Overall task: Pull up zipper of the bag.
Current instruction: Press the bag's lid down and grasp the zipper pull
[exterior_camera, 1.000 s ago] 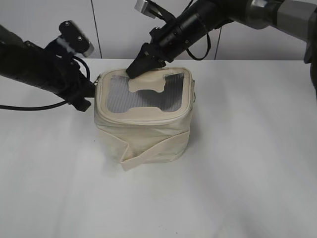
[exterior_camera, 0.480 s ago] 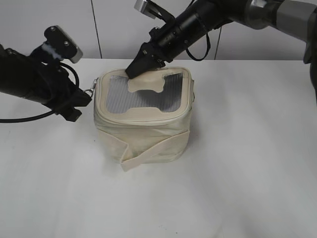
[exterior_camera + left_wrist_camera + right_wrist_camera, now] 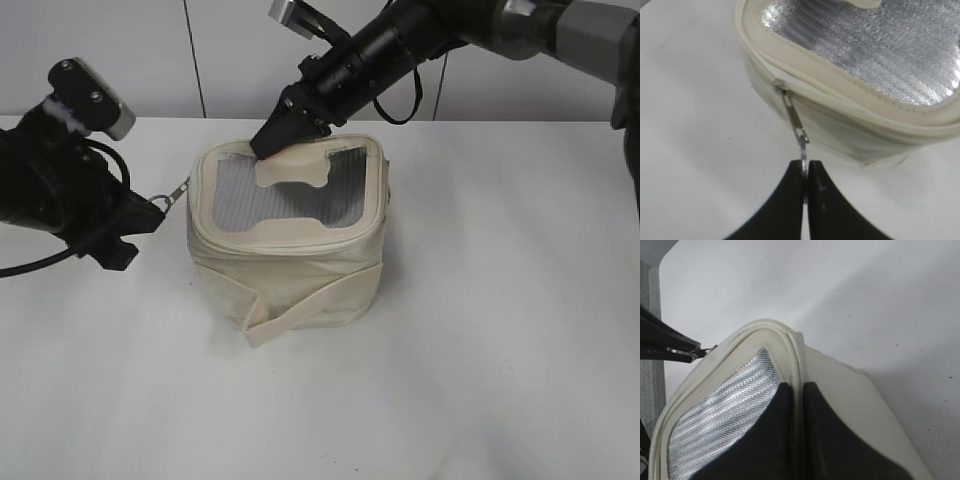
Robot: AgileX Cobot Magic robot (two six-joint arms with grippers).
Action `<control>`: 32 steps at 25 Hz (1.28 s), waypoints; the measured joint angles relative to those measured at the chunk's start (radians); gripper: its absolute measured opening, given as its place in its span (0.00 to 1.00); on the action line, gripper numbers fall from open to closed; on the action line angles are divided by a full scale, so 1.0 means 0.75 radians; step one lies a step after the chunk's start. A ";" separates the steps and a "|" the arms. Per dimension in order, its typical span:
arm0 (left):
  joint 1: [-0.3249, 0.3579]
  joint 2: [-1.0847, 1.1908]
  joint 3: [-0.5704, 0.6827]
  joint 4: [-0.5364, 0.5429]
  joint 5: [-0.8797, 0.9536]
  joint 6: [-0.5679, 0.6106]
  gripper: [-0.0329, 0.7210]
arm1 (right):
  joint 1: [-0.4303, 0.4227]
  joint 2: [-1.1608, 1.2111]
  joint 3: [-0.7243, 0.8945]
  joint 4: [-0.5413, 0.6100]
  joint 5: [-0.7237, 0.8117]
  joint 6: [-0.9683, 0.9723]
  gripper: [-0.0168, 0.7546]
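The thin cream zipper [image 3: 840, 102] runs round the lid rim of the small boxy cream leatherette bag [image 3: 290, 240], which stands on the white surface [image 3: 480, 330]. Its slider sits at the bag's left corner, and from it a small silver metal pull with a round ring [image 3: 796, 125] stretches straight out toward my left arm, taut and in line with my fingers.

My left pincer [image 3: 805, 182] is pressed together on that ring, just off the bag's corner, so the pull's long axis points from the slider directly into my grip. The zip line leads away from the slider along the bag's front edge, toward my right.

My right pincer [image 3: 795, 405] is pressed together on the raised cream rim at the far corner of the lid, next to the grey mesh window [image 3: 290, 190], and pins the bag in place from above.

I judge the left arm to be the one to draw the slider, since it already has the ring; any pull should follow the rim's curve, or the bag may tip or drag against my right hold.
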 joint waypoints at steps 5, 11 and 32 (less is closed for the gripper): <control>0.000 -0.066 0.052 -0.004 0.094 -0.046 0.04 | 0.001 0.001 0.000 0.003 0.001 0.024 0.08; 0.000 -0.090 0.083 -0.002 0.270 -0.063 0.04 | 0.008 0.003 0.000 0.004 -0.006 0.061 0.08; -0.569 -0.066 0.083 -0.155 -0.117 -0.107 0.04 | 0.007 0.003 0.000 -0.005 -0.029 0.150 0.08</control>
